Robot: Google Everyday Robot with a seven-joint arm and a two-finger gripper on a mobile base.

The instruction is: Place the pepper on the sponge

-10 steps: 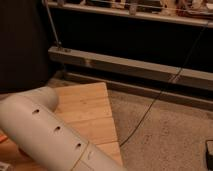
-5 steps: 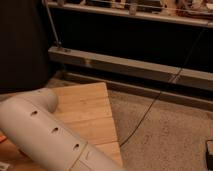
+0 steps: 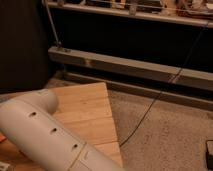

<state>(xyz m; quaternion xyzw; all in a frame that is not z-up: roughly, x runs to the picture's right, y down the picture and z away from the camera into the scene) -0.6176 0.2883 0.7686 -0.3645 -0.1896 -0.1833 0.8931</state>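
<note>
- The white arm (image 3: 45, 132) of the robot filled the lower left of the camera view and lay over the wooden table (image 3: 90, 110).
- The gripper was out of the view, somewhere beyond the lower edge, so I could not tell if it was apart, together, or clamped on something.
- The pepper was not visible anywhere, and the sponge was not visible either.
- A small orange spot (image 3: 1, 138) showed at the left edge beside the arm; it was too little to name.
- Beyond the table there were the speckled floor (image 3: 170, 135), a thin cable (image 3: 150, 107) and a grey rail (image 3: 130, 67).
- For this reason the progress could not be judged: the pepper could already have been on the sponge, or elsewhere.
</note>
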